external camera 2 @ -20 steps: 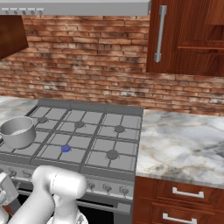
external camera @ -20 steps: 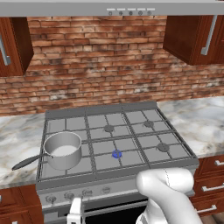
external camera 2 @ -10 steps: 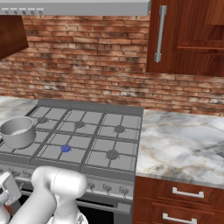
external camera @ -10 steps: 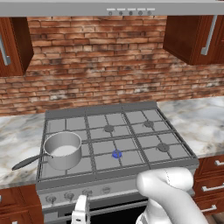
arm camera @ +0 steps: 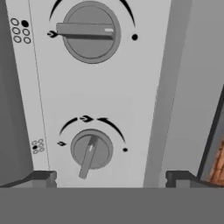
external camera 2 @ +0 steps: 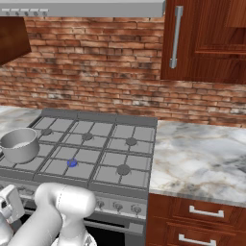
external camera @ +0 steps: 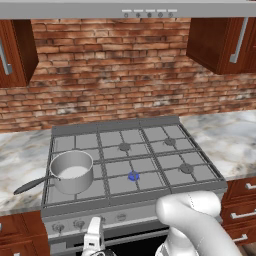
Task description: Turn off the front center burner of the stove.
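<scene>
The wide grey steel gas stove (external camera: 135,160) sits between marble worktop (external camera: 230,135) stretches, below a red brick wall (external camera: 115,70). On its front row, the small round grey burner cap with the blue glow (external camera: 133,176) lies in the middle, just right of a round steel saucepan (external camera: 72,171) on the front left grate. The white arm's gripper (external camera: 94,242) hangs low before the stove's front panel, well below and left of that burner; its jaws stand wide apart, holding nothing. In the hand view, two round grey knobs face the camera: the nearer knob (arm camera: 91,149) lies between the dark fingertips (arm camera: 41,177), untouched, the farther knob (arm camera: 90,31) beyond it.
</scene>
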